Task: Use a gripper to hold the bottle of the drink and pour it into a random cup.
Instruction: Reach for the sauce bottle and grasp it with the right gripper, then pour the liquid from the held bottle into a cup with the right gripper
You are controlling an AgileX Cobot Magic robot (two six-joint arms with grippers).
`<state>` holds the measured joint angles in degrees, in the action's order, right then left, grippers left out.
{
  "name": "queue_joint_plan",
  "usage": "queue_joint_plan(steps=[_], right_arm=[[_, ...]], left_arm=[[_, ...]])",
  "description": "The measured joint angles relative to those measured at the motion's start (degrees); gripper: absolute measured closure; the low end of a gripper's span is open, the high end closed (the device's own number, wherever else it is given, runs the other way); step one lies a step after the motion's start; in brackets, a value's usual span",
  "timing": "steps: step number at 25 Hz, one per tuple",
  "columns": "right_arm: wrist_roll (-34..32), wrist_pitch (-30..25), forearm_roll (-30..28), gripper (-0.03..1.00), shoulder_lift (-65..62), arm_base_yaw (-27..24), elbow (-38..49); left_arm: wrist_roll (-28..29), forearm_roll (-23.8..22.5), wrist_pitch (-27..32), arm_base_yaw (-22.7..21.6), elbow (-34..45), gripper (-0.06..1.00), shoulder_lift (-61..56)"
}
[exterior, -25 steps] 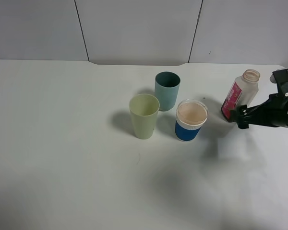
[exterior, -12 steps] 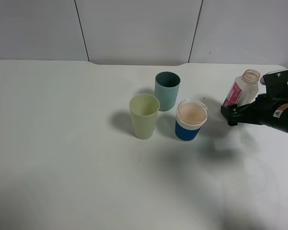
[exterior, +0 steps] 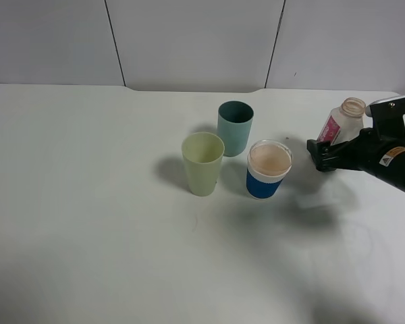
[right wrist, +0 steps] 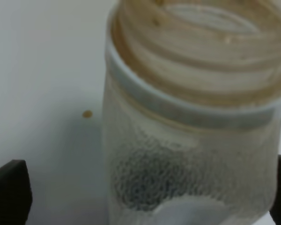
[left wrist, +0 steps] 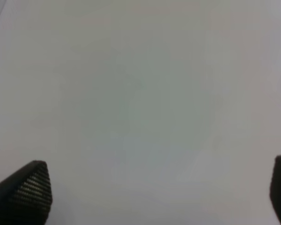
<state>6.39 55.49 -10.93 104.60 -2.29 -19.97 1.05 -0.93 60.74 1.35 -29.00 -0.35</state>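
Right wrist, right hand: stood wide, straddling the bottle without clamping it.
Bottle mouth: was uncapped.
Left hand: spread wide above the counter.

No word or number is legible anywhere. The bottle carries a red-pink label with print too small to read. Just beside the bottle, the right arm bears a small yellow warning sticker.

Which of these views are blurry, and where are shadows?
Left wrist view: out of focus, only table and dark fingertips. Right wrist view: the bottle fills the frame, close and blurred. Exterior high view: sharp, with a soft shadow left of the pale green cup.
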Motion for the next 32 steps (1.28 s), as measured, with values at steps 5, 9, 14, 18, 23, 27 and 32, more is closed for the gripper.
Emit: queue_joint_plan(steps=[5, 9, 14, 18, 23, 27, 32], right_arm=[[0.0, 0.77, 0.41, 0.07, 0.0, 0.0, 0.0], [0.0, 0.72, 0.41, 0.3, 0.0, 0.0, 0.0], [-0.07, 0.13, 0.41, 0.61, 0.0, 0.0, 0.0], [-0.12, 0.07, 0.41, 0.61, 0.0, 0.0, 0.0], [-0.12, 0.01, 0.41, 0.61, 0.0, 0.0, 0.0], [-0.18, -0.1, 0.41, 0.61, -0.06, 0.0, 0.0], [-3.72, -5.23, -1.14, 0.61, -3.06, 0.0, 0.0]], left_arm=[[0.0, 0.0, 0.0, 0.0, 0.0, 0.02, 0.0], [0.0, 0.0, 0.0, 0.0, 0.0, 0.02, 0.0], [0.0, 0.0, 0.0, 0.0, 0.0, 0.02, 0.0], [0.0, 0.0, 0.0, 0.0, 0.0, 0.02, 0.0], [0.0, 0.0, 0.0, 0.0, 0.0, 0.02, 0.0], [0.0, 0.0, 0.0, 0.0, 0.0, 0.02, 0.0], [0.0, 0.0, 0.0, 0.0, 0.0, 0.02, 0.0]])
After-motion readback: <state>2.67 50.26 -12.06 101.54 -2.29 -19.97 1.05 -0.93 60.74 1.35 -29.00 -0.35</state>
